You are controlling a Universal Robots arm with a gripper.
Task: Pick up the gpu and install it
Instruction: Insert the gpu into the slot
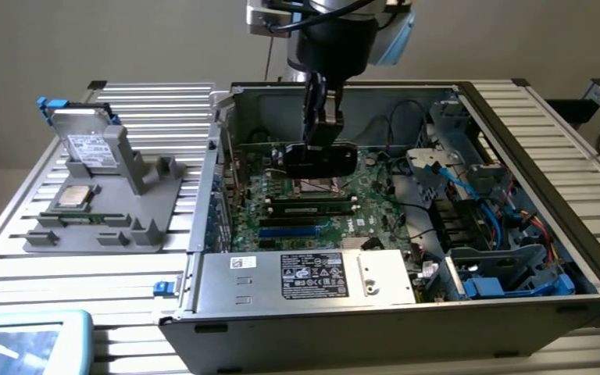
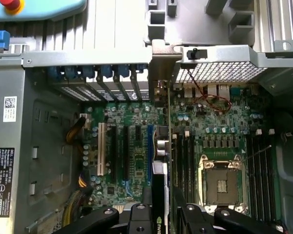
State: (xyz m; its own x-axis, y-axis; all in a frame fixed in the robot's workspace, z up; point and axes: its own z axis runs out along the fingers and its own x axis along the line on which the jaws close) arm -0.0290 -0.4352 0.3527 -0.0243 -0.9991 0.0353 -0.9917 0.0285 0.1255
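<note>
The gpu (image 1: 321,158), a black flat card, hangs inside the open computer case (image 1: 550,180) above the green motherboard (image 1: 279,219). My gripper (image 1: 324,142) reaches straight down from above and is shut on the card's upper edge. In the wrist view the gpu (image 2: 161,180) shows edge-on, with its metal bracket (image 2: 161,63) at the case's rear slot wall. It runs close beside the blue expansion slot (image 2: 150,146). My gripper (image 2: 161,217) clamps it between black fingers (image 2: 136,217). I cannot tell whether the card touches the slot.
A grey fixture (image 1: 102,226) at the exterior view's left holds a silver hard drive (image 1: 87,144) and a square CPU chip (image 1: 74,195). Inside the case are an empty CPU socket (image 2: 223,180), RAM sticks (image 1: 311,207), a labelled power supply (image 1: 311,277) and cables (image 1: 487,203).
</note>
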